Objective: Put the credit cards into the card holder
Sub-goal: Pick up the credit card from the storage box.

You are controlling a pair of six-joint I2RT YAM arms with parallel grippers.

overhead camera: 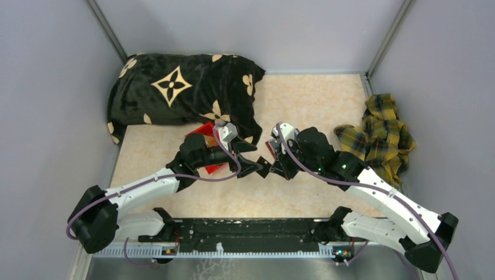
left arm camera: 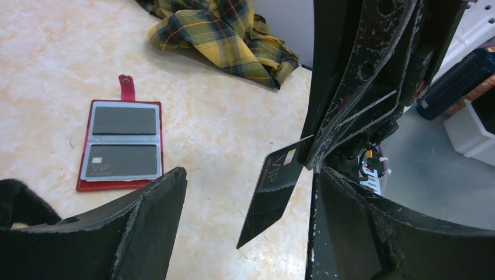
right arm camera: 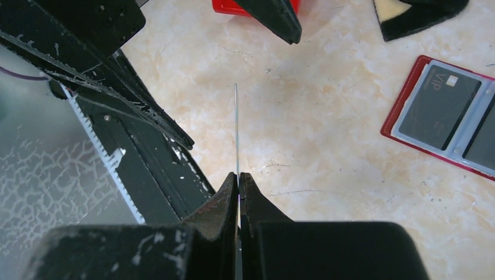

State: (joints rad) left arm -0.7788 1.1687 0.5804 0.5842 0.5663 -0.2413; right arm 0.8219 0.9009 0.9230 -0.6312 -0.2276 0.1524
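The card holder (left arm camera: 121, 146) lies open on the table, dark red with a snap tab, with a dark VIP card in each of two clear sleeves. It also shows in the right wrist view (right arm camera: 446, 116) and, mostly hidden by the arm, in the top view (overhead camera: 270, 145). My right gripper (right arm camera: 238, 175) is shut on a black VIP credit card (left arm camera: 274, 192), which is seen edge-on in its own view (right arm camera: 236, 128) and is held above the table. My left gripper (left arm camera: 251, 233) is open, and the card hangs between its fingers without touching them. In the top view the two grippers, left (overhead camera: 254, 167) and right (overhead camera: 280, 166), meet at the table's middle.
A bright red bin (overhead camera: 205, 130) sits under the left arm. A black pillow with tan flowers (overhead camera: 181, 87) lies at the back left. A yellow plaid cloth (overhead camera: 379, 137) lies at the right. Grey walls enclose the table.
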